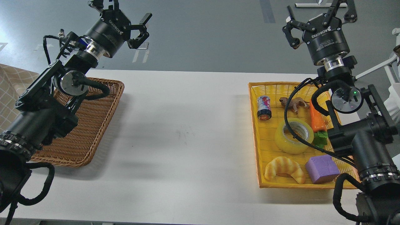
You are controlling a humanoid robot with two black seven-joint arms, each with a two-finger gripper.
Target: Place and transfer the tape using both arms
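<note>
The tape (pixel 293 137), a translucent yellow roll with a grey-white core, lies flat in the middle of the yellow basket (pixel 257 137) at the right. A cable of my right arm crosses over it. My right gripper (pixel 315 17) is open and empty, raised high beyond the table's far edge, well above and behind the basket. My left gripper (pixel 125 17) is open and empty too, raised high at the far left, above the far corner of the brown wicker basket (pixel 90 131).
The yellow basket also holds a small can (pixel 264 107), a toy animal (pixel 293 103), a carrot (pixel 317 122), a croissant (pixel 284 168) and a purple block (pixel 322 168). The white table (pixel 187 140) stretches between the two baskets. A patterned cloth (pixel 9 93) lies at the far left.
</note>
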